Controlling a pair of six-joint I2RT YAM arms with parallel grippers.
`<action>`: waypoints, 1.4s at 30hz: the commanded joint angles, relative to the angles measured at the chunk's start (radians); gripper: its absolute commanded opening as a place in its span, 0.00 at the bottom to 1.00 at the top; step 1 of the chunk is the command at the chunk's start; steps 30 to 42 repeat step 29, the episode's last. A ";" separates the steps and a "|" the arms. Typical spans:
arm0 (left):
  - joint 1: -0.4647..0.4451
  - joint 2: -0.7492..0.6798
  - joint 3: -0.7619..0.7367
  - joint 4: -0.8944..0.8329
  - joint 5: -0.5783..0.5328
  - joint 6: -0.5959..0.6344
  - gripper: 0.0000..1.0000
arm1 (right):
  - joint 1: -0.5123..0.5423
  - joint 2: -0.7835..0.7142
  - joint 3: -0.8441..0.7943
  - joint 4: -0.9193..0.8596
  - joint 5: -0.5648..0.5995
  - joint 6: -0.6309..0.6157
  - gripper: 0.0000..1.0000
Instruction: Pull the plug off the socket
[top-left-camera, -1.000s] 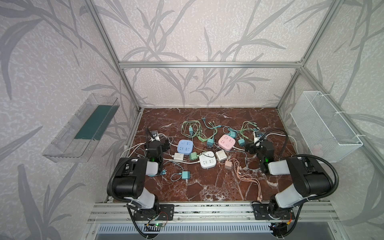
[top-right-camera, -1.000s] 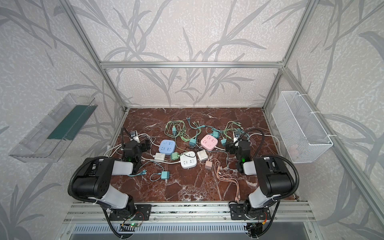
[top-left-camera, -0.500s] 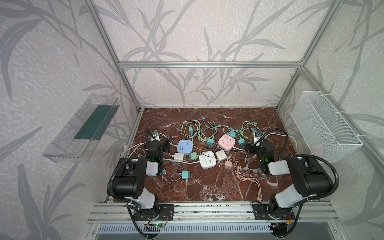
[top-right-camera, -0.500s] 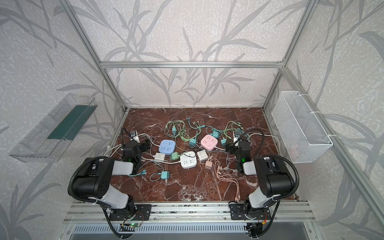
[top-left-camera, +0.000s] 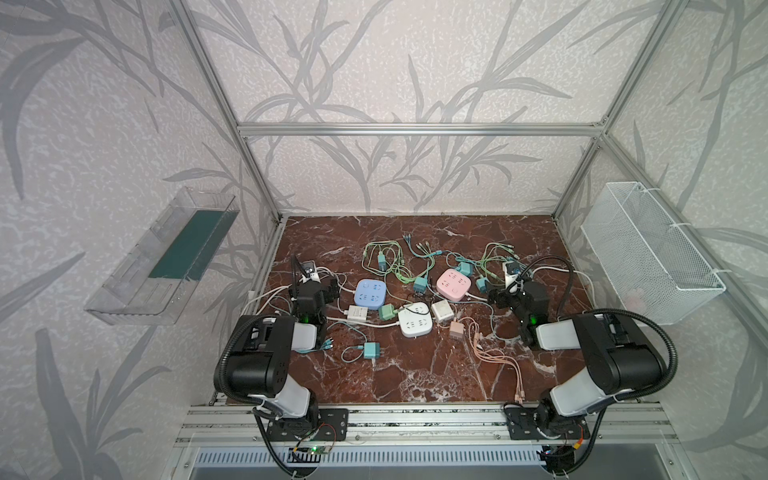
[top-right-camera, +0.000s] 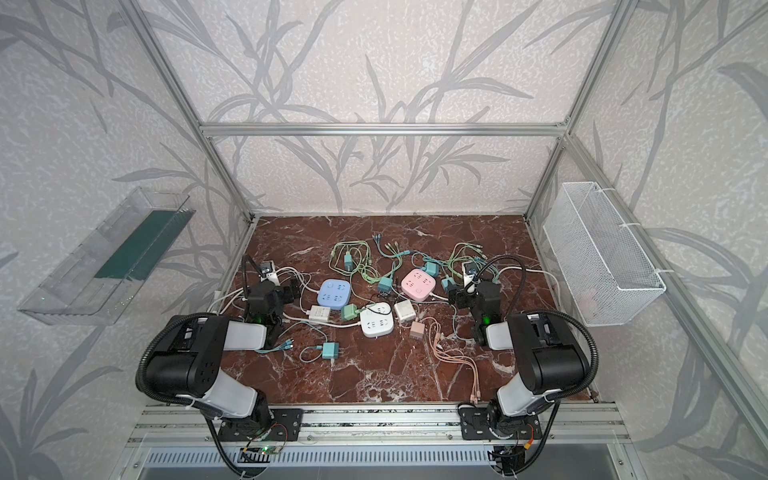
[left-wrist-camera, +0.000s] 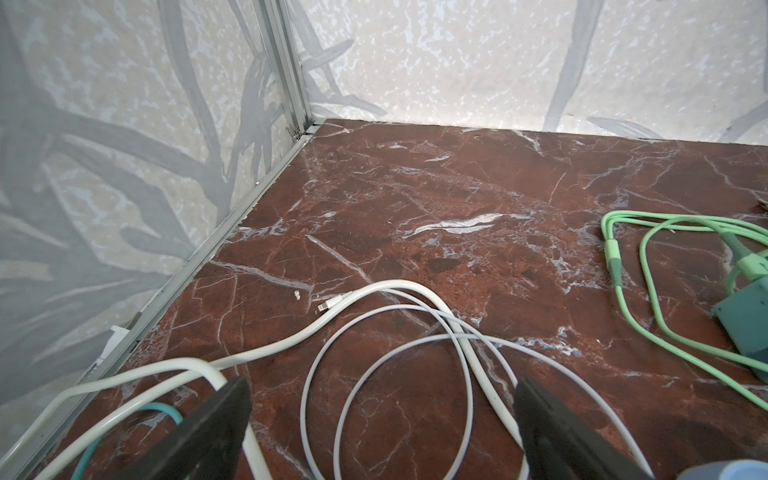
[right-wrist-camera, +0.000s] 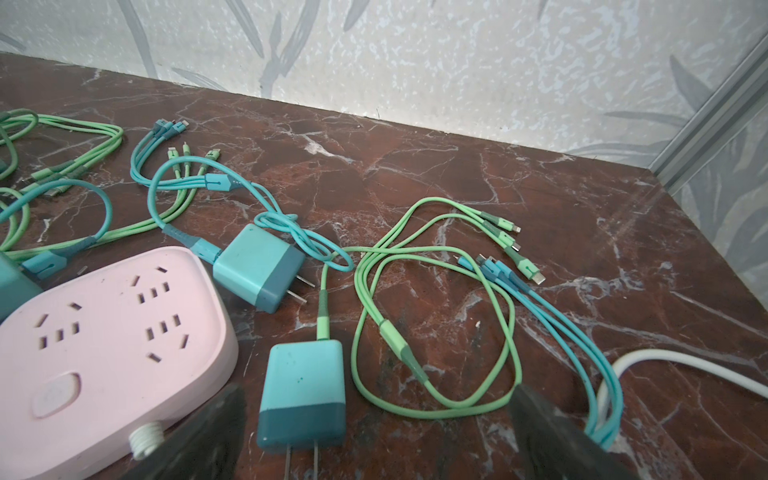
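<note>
Three square, round-cornered sockets lie flat, outlets up, in the middle of the counter (top-left-camera: 415, 374): a blue socket (top-left-camera: 370, 293) at left, a pink socket (top-left-camera: 453, 284) at right, and a white socket (top-left-camera: 413, 323) nearer the front between them. A white plug (top-left-camera: 418, 308) lies beside the white socket's right side. A green plug (top-left-camera: 386, 311) touches its left side; whether it is inserted cannot be told. A teal plug (right-wrist-camera: 301, 399) lies loose just beside the pink socket, prongs bare.

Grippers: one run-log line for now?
left gripper: open, over white cable | right gripper: open, over unplugged teal charger beside pink socket | held: nothing
</note>
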 joint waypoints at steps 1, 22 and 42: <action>-0.005 0.009 0.004 0.031 -0.012 0.008 0.99 | -0.004 -0.004 0.002 0.028 -0.010 -0.006 0.98; -0.004 0.009 0.004 0.031 -0.011 0.008 0.99 | -0.004 -0.004 0.018 -0.006 0.076 0.023 0.99; -0.005 0.009 0.004 0.032 -0.012 0.009 0.99 | -0.003 -0.004 0.018 -0.004 0.077 0.022 0.99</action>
